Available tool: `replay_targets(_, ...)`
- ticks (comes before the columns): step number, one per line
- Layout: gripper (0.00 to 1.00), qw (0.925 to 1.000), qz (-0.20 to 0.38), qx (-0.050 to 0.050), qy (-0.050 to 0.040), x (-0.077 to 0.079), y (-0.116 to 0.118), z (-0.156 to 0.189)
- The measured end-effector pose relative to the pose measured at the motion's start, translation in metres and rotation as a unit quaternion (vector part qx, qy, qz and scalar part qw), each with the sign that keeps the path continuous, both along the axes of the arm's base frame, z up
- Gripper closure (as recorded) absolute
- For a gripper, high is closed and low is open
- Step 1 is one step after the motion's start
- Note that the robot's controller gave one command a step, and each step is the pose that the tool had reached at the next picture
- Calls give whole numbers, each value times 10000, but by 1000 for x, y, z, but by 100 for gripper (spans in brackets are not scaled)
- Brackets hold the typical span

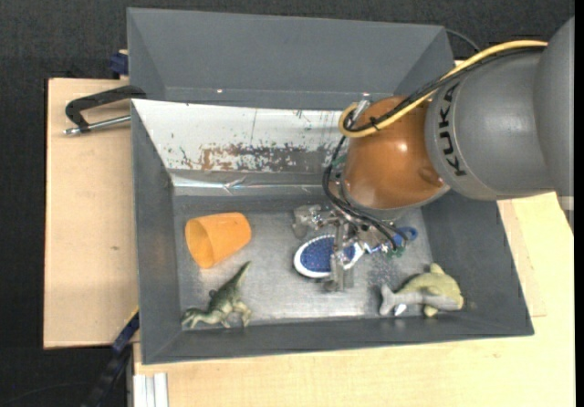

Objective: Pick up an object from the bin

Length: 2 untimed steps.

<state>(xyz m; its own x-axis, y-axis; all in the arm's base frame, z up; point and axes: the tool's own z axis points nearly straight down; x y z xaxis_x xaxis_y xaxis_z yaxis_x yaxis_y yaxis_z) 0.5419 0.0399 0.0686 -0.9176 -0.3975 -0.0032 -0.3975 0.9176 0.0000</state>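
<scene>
So the thing it's working at is a small blue brush with a white rim (315, 256). It's lying flat on the bin floor, roughly mid-bin and a touch toward the arm's side. The end effector (342, 261) is right down at floor level against the brush head's right edge, overlapping it from where I'm standing. Honestly I can't tell whether it's released or clenched, there's too much metal and wiring bunched up down there. I also can't say the brush is actually being grasped. It looks like it's just sitting on the floor, not lifted.

Right above that is the wrist's shiny orange cover (388, 163), with a yellow cable (474, 58) looping over the top of it. Behind that the fat grey arm (520, 122) comes in from the right, over the rim.

The rest of the stuff in the grey metal bin (274, 58) is spread out, not heaped:
- an orange cup (219, 238) tipped on its side, off to the left of the brush and well apart from it
- a little green dinosaur (219, 307) in the front left corner, standing just by the front wall
- a grey and yellowish shark-looking toy (424, 293) in the front right, near the end effector but not touching it
</scene>
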Motion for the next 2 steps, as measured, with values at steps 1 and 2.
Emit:
replay_targets(1,100,10000,-3,5,-7,0,1,2)
replay_targets(2,100,9999,-89,15,-47,-32,44,164)
